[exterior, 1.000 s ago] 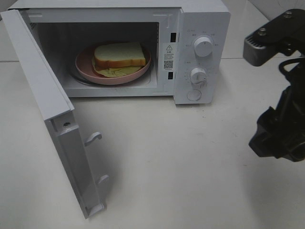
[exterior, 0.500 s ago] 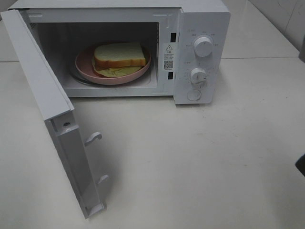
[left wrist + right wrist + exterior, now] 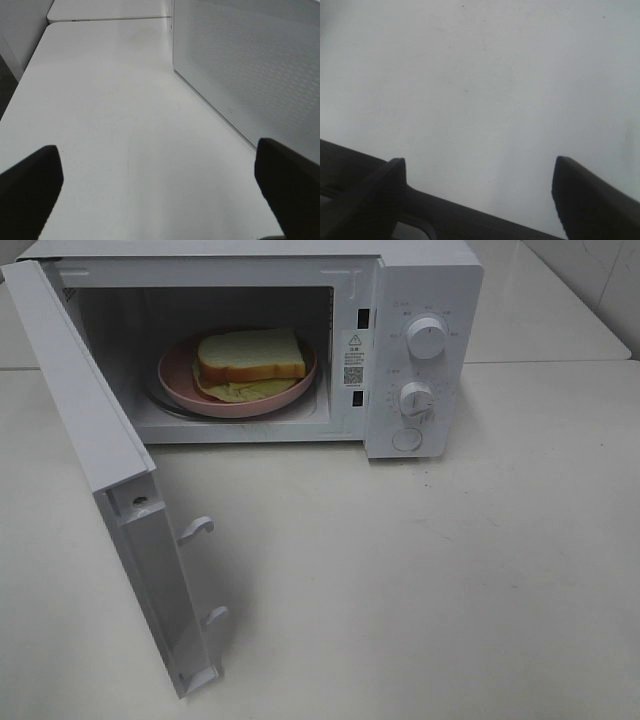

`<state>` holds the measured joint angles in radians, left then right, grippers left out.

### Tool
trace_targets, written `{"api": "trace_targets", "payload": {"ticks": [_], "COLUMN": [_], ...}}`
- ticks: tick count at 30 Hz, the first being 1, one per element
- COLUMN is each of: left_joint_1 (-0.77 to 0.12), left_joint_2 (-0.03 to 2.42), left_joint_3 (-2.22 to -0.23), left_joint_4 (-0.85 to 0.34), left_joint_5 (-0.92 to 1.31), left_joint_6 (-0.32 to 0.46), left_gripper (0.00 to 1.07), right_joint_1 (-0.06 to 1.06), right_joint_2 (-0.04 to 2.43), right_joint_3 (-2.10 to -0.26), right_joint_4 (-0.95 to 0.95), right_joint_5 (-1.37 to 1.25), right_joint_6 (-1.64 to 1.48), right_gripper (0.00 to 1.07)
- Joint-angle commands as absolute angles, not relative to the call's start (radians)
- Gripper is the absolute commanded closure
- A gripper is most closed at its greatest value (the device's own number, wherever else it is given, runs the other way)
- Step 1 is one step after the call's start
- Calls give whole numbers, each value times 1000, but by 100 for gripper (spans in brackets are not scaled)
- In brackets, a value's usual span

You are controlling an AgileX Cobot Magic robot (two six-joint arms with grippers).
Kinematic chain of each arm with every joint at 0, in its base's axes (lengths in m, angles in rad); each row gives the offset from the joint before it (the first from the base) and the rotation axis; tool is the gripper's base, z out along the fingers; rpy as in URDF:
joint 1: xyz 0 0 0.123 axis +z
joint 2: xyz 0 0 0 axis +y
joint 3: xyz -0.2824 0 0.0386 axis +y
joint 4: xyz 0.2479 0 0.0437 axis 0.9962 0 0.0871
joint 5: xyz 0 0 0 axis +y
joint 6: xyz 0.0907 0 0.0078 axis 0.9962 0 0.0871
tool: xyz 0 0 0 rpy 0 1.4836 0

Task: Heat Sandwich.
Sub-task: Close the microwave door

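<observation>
The pale-yellow sandwich (image 3: 250, 355), white bread over a greenish layer, lies on a round pink plate (image 3: 175, 375) inside the white microwave oven (image 3: 430, 280). The oven's white door (image 3: 90, 430) is swung wide open and stands on the left side of the opening, above the white counter (image 3: 400, 570). Two round white knobs (image 3: 427, 338) are to the right of the opening. The left tool (image 3: 160, 180) is spread wide and grips nothing. The right tool (image 3: 479, 167) is also spread over the counter.

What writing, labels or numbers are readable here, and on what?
No text is legible.
Sticker on the front of the microwave: a warning triangle and a QR code; its print is too small.
Marks around the upper knob and lower knob: too small to read.
</observation>
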<state>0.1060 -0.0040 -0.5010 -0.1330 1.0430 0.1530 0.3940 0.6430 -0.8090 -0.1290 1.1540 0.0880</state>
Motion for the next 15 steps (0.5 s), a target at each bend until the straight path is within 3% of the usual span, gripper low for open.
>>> {"api": "trace_targets", "payload": {"ticks": [1, 6, 15], "left_joint_1": [101, 101, 101], "left_joint_2": [-30, -30, -30], "left_joint_3": [-499, -499, -499], "left_joint_4": [-139, -139, -139], "left_joint_5": [1033, 1033, 1033], "left_joint_6": [146, 146, 146], "left_gripper": [5, 5, 5], "right_joint_1": [301, 192, 91], "right_joint_2": [541, 422, 226], "right_joint_3": [-720, -628, -517], "right_joint_4": [-130, -130, -124], "right_joint_5": [1120, 1066, 1024], "right_joint_6": [75, 75, 79], "right_gripper": [31, 31, 31]}}
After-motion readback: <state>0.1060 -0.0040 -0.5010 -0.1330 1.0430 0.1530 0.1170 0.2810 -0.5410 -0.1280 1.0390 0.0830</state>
